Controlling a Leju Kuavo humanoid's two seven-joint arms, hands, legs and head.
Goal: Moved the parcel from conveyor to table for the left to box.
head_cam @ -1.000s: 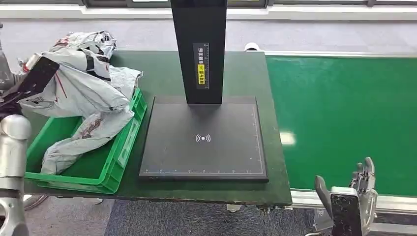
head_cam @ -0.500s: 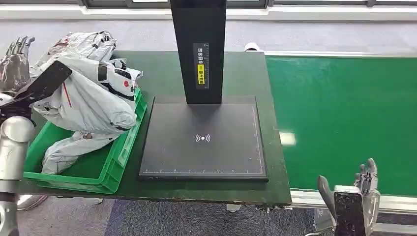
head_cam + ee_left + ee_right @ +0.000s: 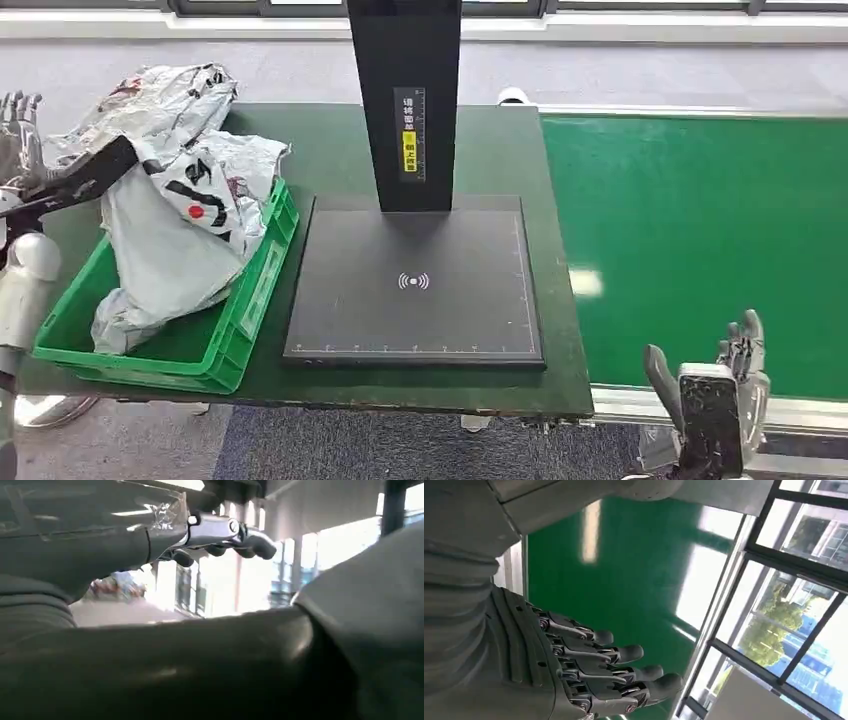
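Note:
A grey plastic parcel [image 3: 185, 225] with black and red print lies slumped in the green bin [image 3: 245, 325] at the left end of the table. A second crumpled grey parcel [image 3: 165, 95] lies behind it, partly over the bin's far rim. My left hand [image 3: 18, 125] is raised just left of the bin, fingers apart and holding nothing; its fingers [image 3: 227, 532] also show in the left wrist view. My right hand [image 3: 735, 375] stands open at the near edge of the green conveyor [image 3: 700, 230], fingers [image 3: 599, 667] spread, nothing in it.
A black scanner pad [image 3: 415, 285] with an upright black post [image 3: 405, 100] takes up the middle of the dark green table [image 3: 320, 150]. The conveyor belt runs along the table's right side. Grey carpet lies beyond and below the table.
My left hand is still open, and the grey parcel has shifted in the green bin. The hand drew back to the left. The right hand has barely moved.

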